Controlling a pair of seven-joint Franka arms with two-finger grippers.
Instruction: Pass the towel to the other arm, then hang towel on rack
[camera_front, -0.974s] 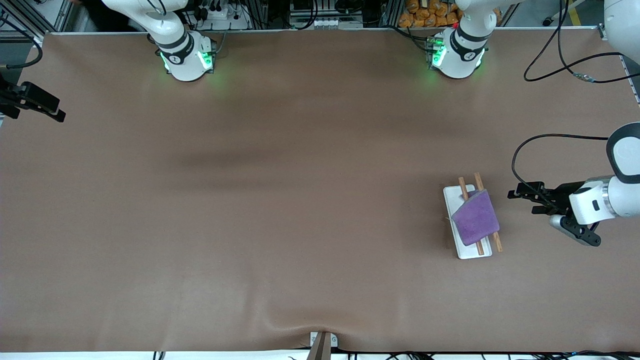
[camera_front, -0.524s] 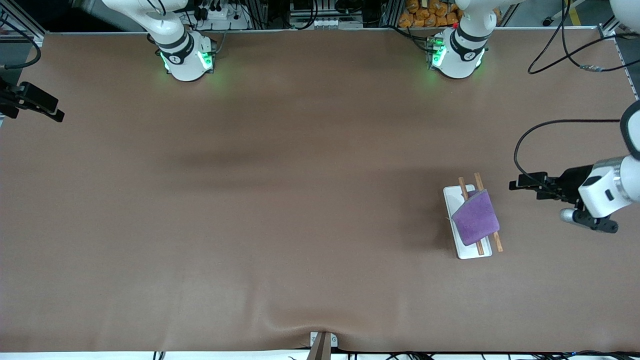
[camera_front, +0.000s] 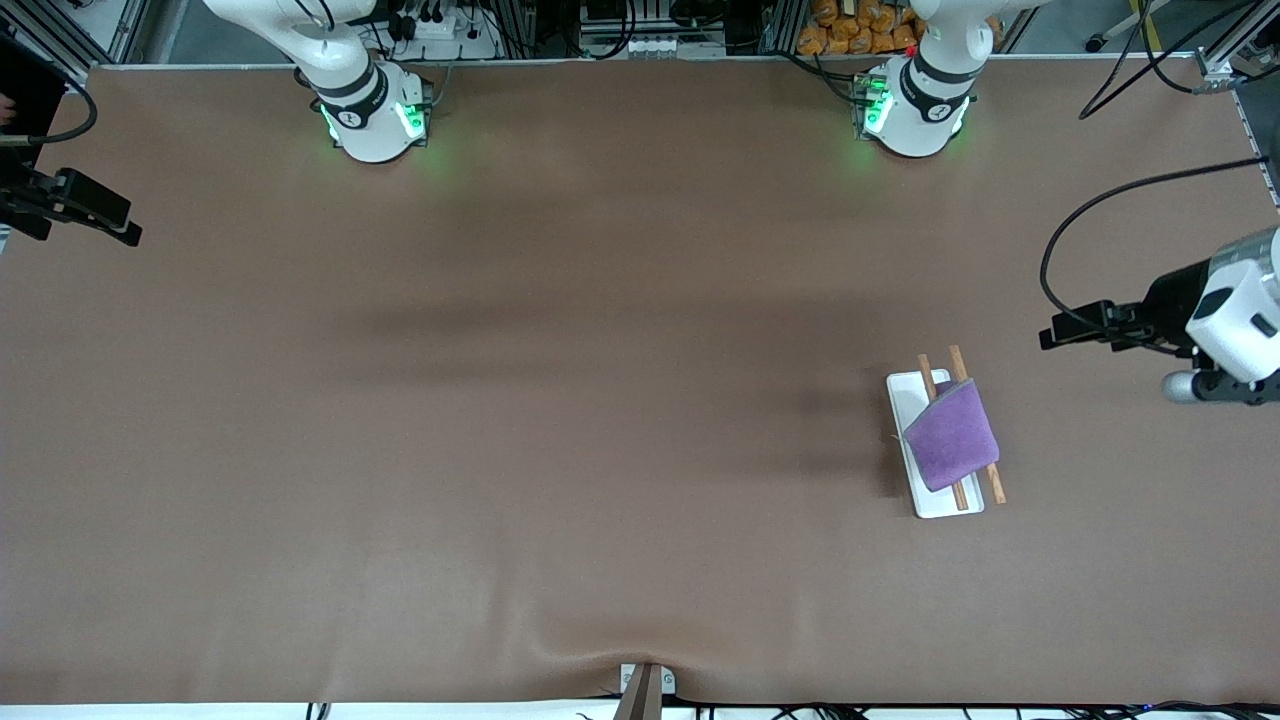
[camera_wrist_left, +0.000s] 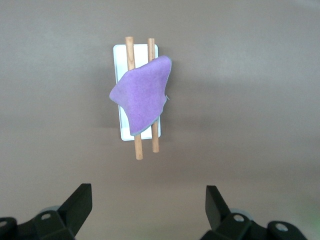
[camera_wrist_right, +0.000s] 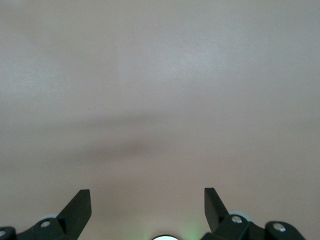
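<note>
- Since a second ago: left gripper (camera_front: 1048, 336) pulled up and away from the rack (camera_front: 905, 395), toward the left arm's table end.
- Fingers (camera_wrist_left: 75, 205) spread wide, empty; towel (camera_front: 951, 436) well clear of them, draped over both rods.
- Right gripper (camera_front: 125, 230) waiting, fingers wide, nothing between.
- Handover and hanging apparently done; nothing left but retreat.

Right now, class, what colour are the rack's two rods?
Light brown wood; the rods show best in the left wrist view.
</note>
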